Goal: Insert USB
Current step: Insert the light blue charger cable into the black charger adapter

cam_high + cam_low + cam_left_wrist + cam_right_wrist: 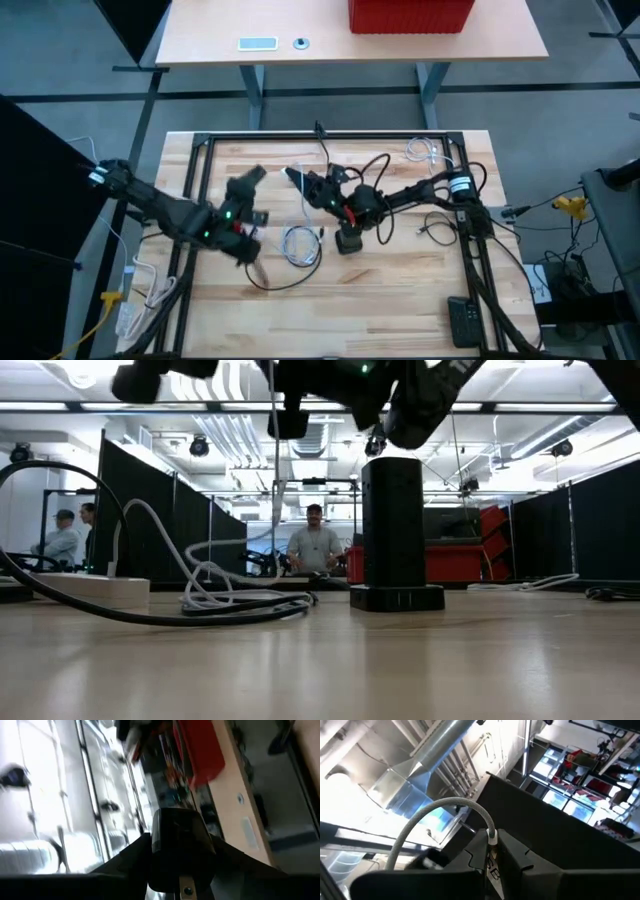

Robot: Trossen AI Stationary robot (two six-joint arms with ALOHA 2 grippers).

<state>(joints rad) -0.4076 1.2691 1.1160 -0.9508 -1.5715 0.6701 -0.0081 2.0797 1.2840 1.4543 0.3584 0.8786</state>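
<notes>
While the black tower hub (348,238) stands upright near the middle of the wooden worktop (400,300), both arms hang over it. The right hand (300,181) is up in the air, behind the hub and a little toward the left arm's side. Its two fingers (515,857) are pressed together on the USB plug (491,851) (a small plug at the end of a grey cable (440,815)). The grey cable bends up and away from the plug in a loop. The plug is not in the hub; it is held above the worktop, well apart from the hub's base.

The left hand (246,183) is also lifted, farther from the hub on the left arm's side. A dark blocky thing (180,840) shows between its fingers, but I cannot tell whether they grip it.

A white coiled cable (300,245) lies on the worktop just beside the hub. Behind the hub, in the room, a person (315,545) sits at a desk.
</notes>
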